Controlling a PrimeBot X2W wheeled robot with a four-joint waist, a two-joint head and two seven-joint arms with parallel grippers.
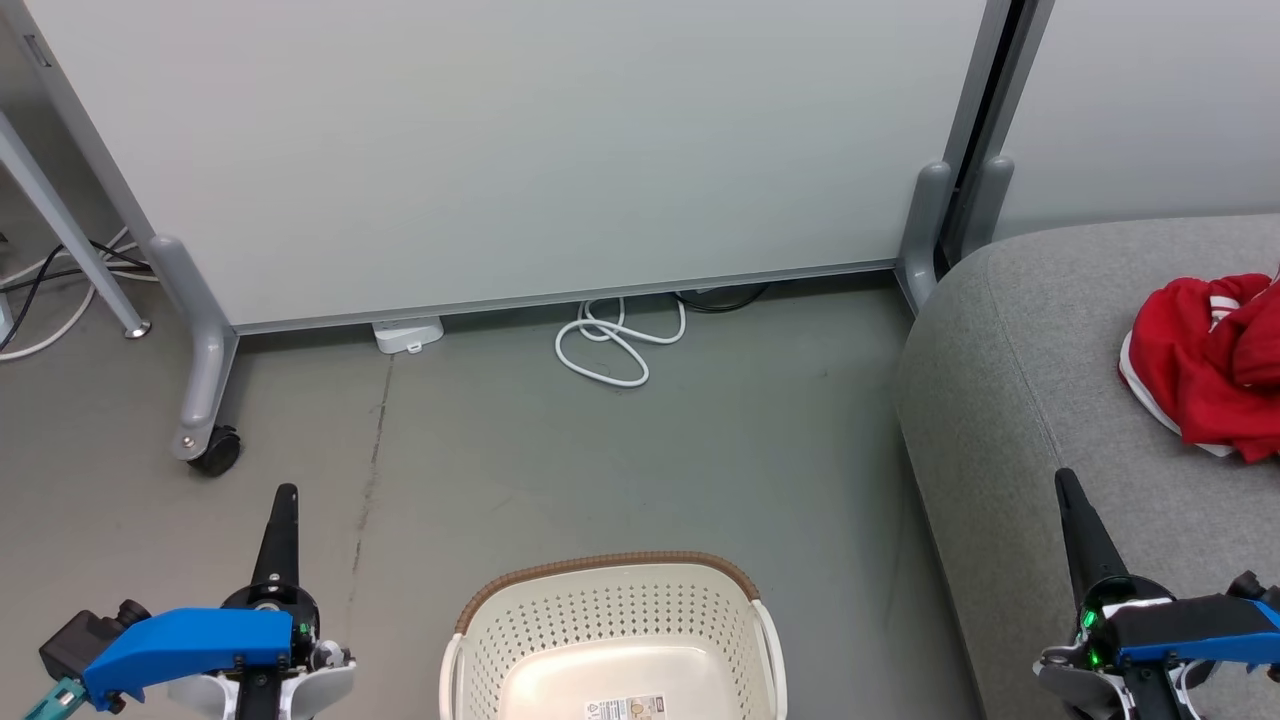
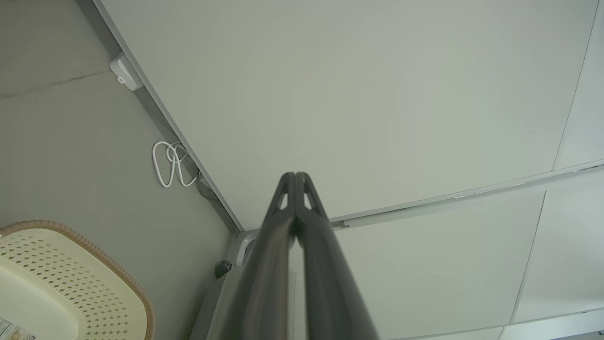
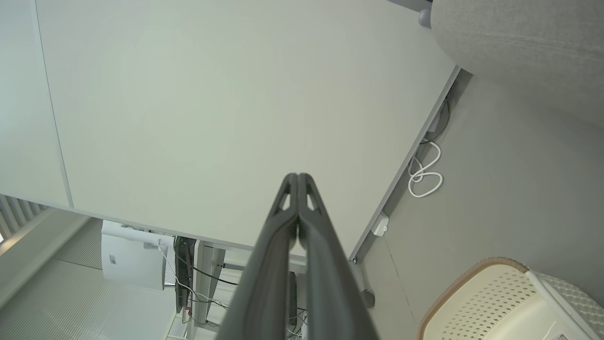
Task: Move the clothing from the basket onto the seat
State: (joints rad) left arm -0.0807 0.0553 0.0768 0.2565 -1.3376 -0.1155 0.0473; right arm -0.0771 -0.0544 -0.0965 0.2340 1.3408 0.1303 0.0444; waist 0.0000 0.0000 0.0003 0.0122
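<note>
The left hand (image 1: 285, 497) and the right hand (image 1: 1064, 480) sit lowest in the head view, one at each bottom corner, fingers pointing up. Each wrist view shows its own two fingers pressed together tip to tip with nothing between them, so both hands are closed on air. Between them on the floor (image 1: 560, 450) stands the basket (image 1: 610, 612), its pale base bare apart from a sticker (image 1: 625, 708). Its near part is cut off by the picture's edge, so I would only say it looks empty. Out to the right, the clothing (image 1: 1205, 365) lies in a red heap with white trim on the seat (image 1: 1000, 420), well apart from the basket and beyond the right hand.

Judging by that, the moving is done and the step in hand is a tidy finish. To do it well, hold both hands low and clear. Don't brush the basket rim or drag the heap toward the seat's rounded edge. Tilt the head down to check the hidden near part of the basket before calling it over.

The count is two hands, one basket, one seat and one red heap; how many garments it holds cannot be told from the folds. Further off, one coiled white cable (image 1: 610, 350) lies at the foot of a partition (image 1: 550, 150).
</note>
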